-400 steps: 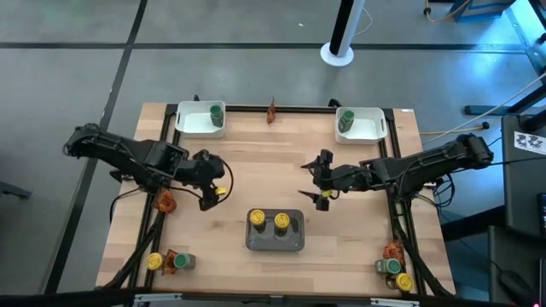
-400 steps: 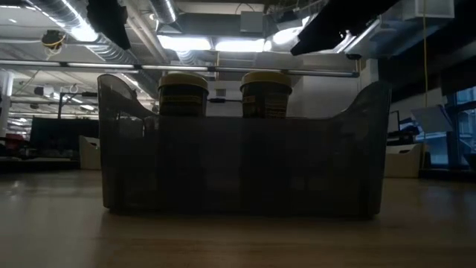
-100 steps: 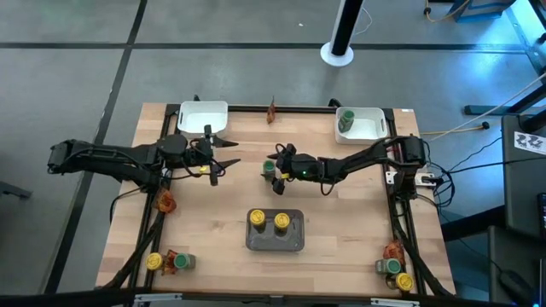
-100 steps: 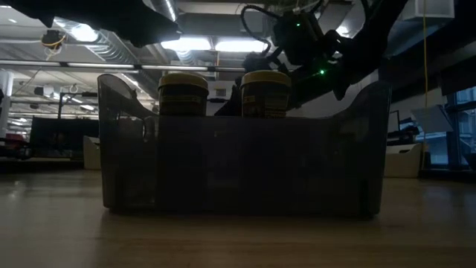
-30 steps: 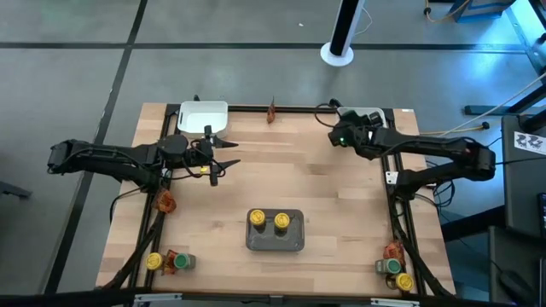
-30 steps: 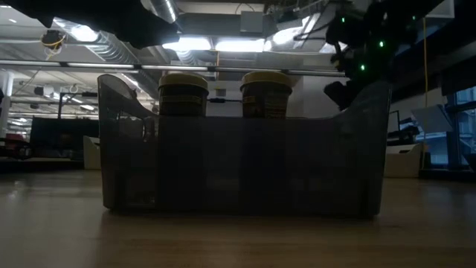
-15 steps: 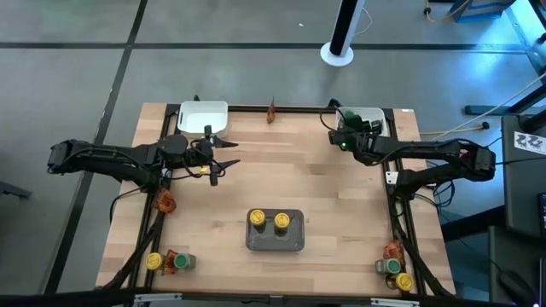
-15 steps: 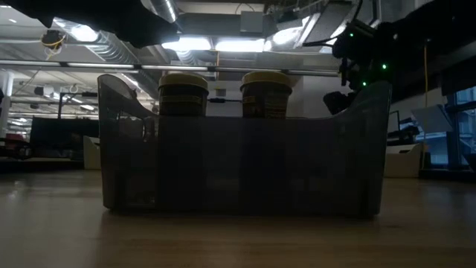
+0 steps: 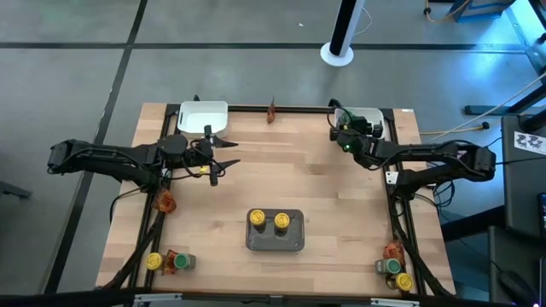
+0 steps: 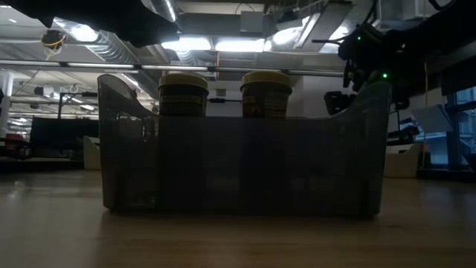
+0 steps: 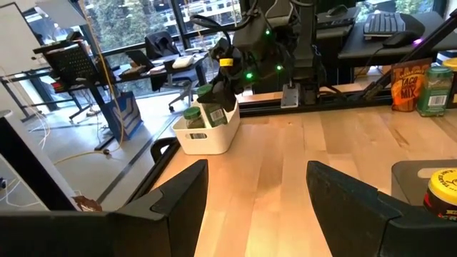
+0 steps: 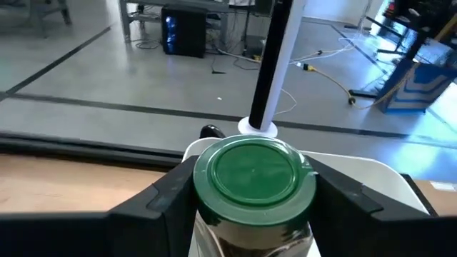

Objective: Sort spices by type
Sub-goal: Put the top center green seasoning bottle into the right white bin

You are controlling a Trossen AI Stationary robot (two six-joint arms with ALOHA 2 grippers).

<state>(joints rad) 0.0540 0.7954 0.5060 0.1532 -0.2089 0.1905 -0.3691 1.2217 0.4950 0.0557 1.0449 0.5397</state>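
I see my right gripper (image 9: 345, 130) at the far right corner of the table, over the near rim of the white tray (image 9: 375, 115) there, its fingers clamped on a green-lidded jar (image 12: 246, 175). From the left wrist view, that jar is held beside another green-lidded jar (image 11: 192, 118) already standing in the same tray. My left gripper (image 9: 223, 153) hovers near the far left of the table, just this side of the second white tray (image 9: 202, 114), with its fingers spread and nothing between them. Near the front edge at mid-table sits the grey tray (image 9: 275, 240) with two yellow-lidded jars (image 9: 268, 221) inside. A reddish-orange packet (image 9: 271, 109) rests at the far edge. More jars and packets are clustered at the near left corner (image 9: 167, 261) and near right corner (image 9: 395, 269), with another packet (image 9: 164, 201) at the left edge.
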